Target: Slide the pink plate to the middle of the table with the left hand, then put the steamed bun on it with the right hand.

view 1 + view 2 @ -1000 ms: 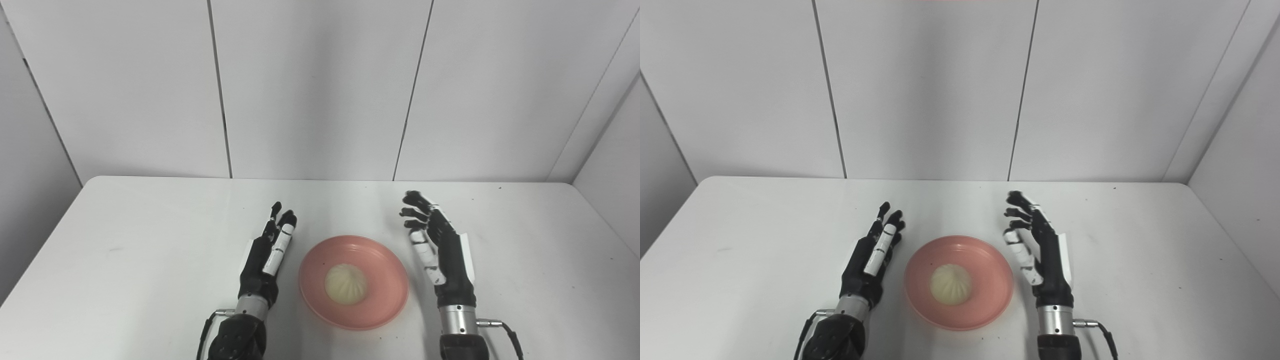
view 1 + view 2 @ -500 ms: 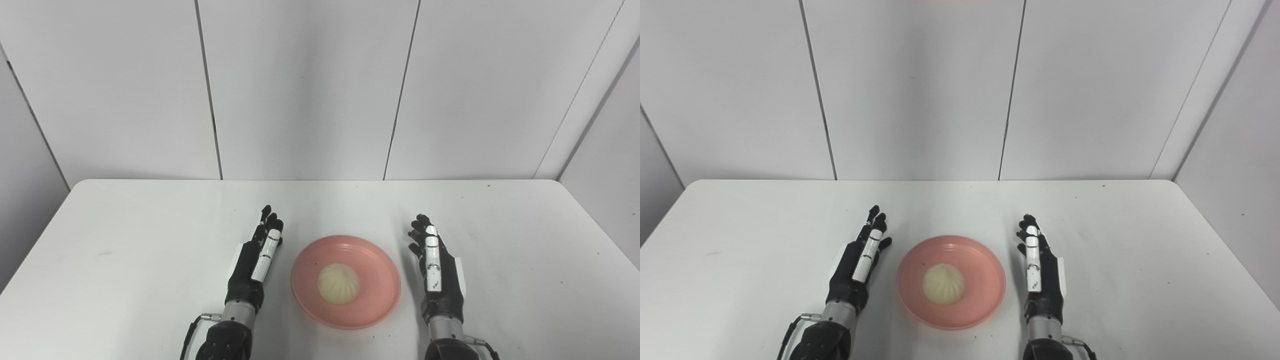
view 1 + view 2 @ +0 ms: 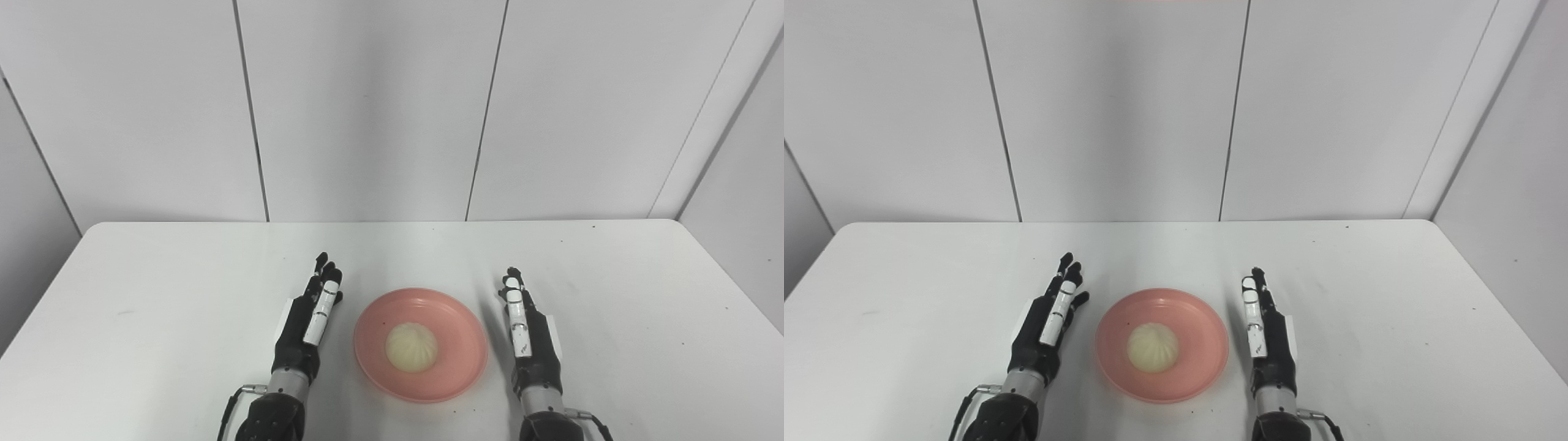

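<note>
The pink plate (image 3: 456, 361) lies on the white table (image 3: 153, 306) near its front middle. A pale steamed bun (image 3: 411, 347) rests at the plate's centre. My left hand (image 3: 309, 320) stands edge-up just left of the plate, fingers straight and apart, holding nothing. Just right of the plate is my right hand (image 3: 528, 338), also edge-up with fingers stretched forward, holding nothing. Neither hand touches the plate or the bun.
Grey wall panels (image 3: 367, 110) rise behind the table's far edge. Side walls close in at the left and right. Bare tabletop spreads to both sides and beyond the hands.
My right hand has straightened its curled fingers and drawn back toward me, lower beside the plate. The left hand has also pulled back a little. The whole picture has shifted slightly left.
</note>
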